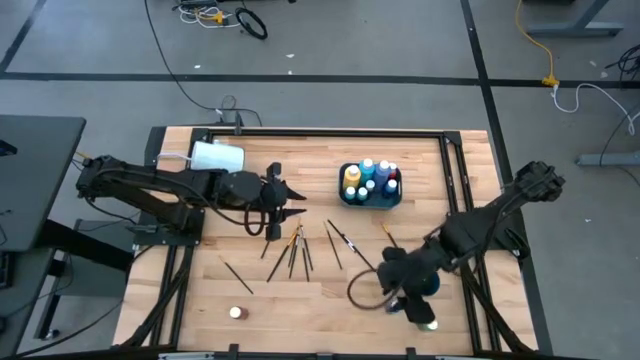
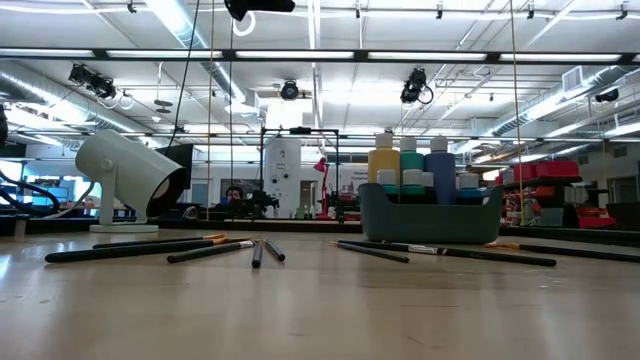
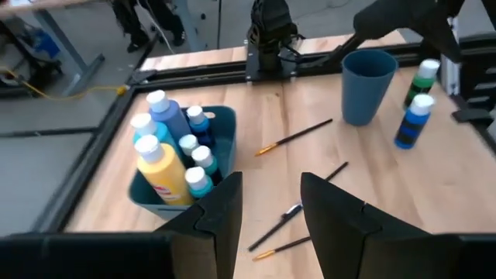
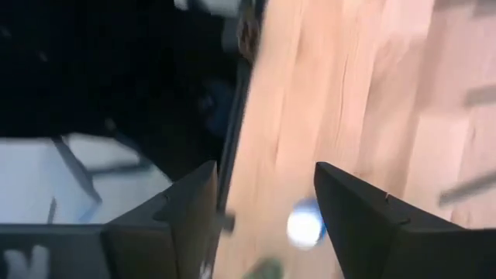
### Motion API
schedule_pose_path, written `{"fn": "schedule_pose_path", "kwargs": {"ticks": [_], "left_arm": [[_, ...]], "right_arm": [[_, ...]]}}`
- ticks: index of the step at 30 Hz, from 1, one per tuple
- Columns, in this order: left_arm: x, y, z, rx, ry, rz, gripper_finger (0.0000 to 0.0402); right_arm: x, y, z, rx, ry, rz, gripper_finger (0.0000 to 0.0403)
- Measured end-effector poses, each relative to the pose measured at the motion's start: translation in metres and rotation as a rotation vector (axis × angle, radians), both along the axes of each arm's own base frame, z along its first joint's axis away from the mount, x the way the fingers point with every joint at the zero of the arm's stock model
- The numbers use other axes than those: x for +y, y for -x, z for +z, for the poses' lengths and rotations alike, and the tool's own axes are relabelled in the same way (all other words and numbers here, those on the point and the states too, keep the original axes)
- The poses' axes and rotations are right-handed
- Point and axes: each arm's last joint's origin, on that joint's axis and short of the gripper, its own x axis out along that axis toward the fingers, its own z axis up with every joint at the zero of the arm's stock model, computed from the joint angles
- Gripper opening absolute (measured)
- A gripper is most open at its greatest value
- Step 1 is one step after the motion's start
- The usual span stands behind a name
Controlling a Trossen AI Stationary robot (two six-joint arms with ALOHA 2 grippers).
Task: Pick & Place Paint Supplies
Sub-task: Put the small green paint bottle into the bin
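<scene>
Your left gripper (image 1: 297, 204) is hovering spread and empty at twelve o'clock of the scattered brushes (image 1: 298, 248); the bottle caddy (image 1: 371, 184) is sitting at one o'clock. Your right gripper (image 4: 263, 221) is hanging spread above a white-capped bottle (image 4: 304, 224) at five o'clock.

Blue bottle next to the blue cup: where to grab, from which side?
Take the blue bottle from straight above, probably around the body just under its white cap. It stands upright, and the blue cup and a green bottle stand close by, so a sideways approach risks knocking them.
</scene>
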Motion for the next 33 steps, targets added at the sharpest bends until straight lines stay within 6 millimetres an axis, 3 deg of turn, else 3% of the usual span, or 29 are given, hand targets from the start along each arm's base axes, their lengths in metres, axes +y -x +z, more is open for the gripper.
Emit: {"fn": "schedule_pose_path", "kwargs": {"ticks": [9,17,26,33], "left_arm": [[0.004,-0.002,0.006,-0.049,-0.132,0.073,0.0141],[0.004,-0.005,0.014,-0.139,-0.120,0.086,0.0141],[0.003,-0.007,0.017,-0.184,-0.082,0.102,0.0141],[0.004,-0.007,0.017,-0.197,-0.016,0.139,0.0141]], "right_arm": [[0.033,0.006,-0.030,0.124,0.082,0.123,0.0224],[0.053,0.028,-0.039,0.181,0.136,0.261,0.0224],[0.075,0.069,-0.044,0.094,0.394,0.458,0.0183],[0.083,0.075,-0.046,0.013,0.467,0.492,0.0161]]}}
